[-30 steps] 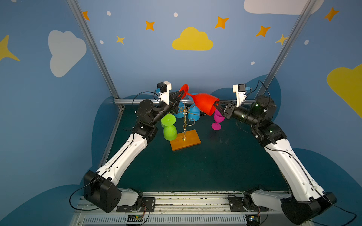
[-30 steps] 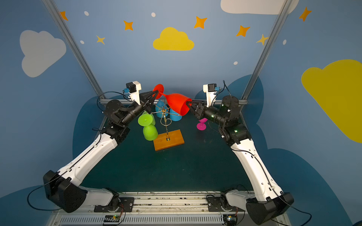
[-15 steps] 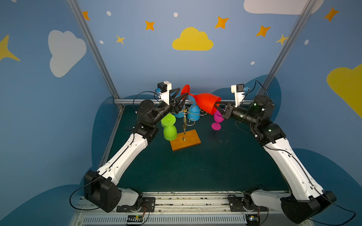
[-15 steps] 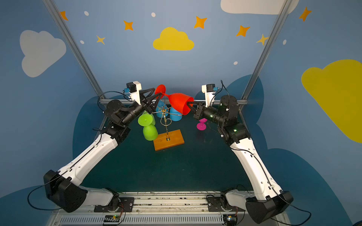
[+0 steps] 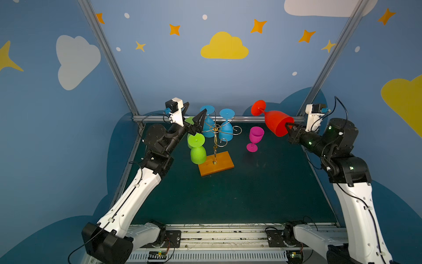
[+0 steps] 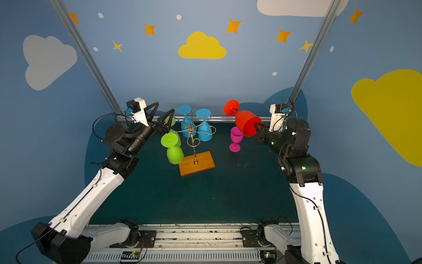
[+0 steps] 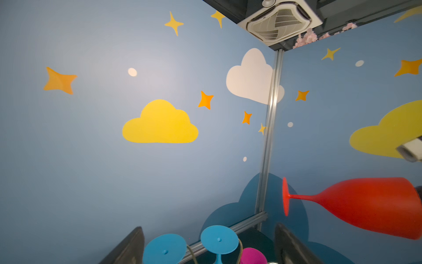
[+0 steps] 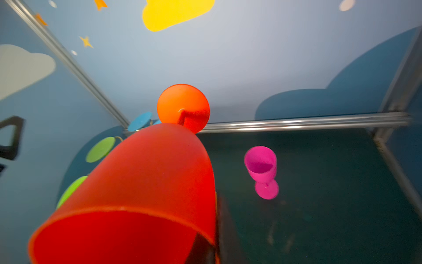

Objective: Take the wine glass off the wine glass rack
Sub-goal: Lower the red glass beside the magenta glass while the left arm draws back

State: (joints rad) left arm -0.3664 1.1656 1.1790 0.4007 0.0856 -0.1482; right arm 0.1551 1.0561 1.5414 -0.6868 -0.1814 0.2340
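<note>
The red wine glass (image 5: pixel 277 124) (image 6: pixel 247 123) hangs in the air on its side, right of the wine glass rack (image 5: pixel 215 139) (image 6: pixel 193 137) and clear of it. My right gripper (image 5: pixel 288 125) (image 6: pixel 257 125) is shut on its rim, one finger inside the bowl, as the right wrist view shows around the red wine glass (image 8: pixel 148 171). My left gripper (image 5: pixel 196 109) (image 6: pixel 164 108) stands open and holds nothing at the rack's upper left, beside the hanging glasses. In the left wrist view the red wine glass (image 7: pixel 365 203) lies well away from its fingers (image 7: pixel 127 246).
Two blue glasses (image 5: pixel 209 130) (image 5: pixel 226 133) and two green ones (image 5: pixel 197 155) (image 5: pixel 189 121) hang upside down on the rack, above its wooden base (image 5: pixel 222 165). A magenta glass (image 5: pixel 255 137) stands upright on the dark mat, just below the red glass. A metal frame rail (image 5: pixel 246 118) runs along the back.
My left gripper has opened and let go of the red glass's foot. The right gripper closed on the rim and carried the glass to the right, away from the rack.
</note>
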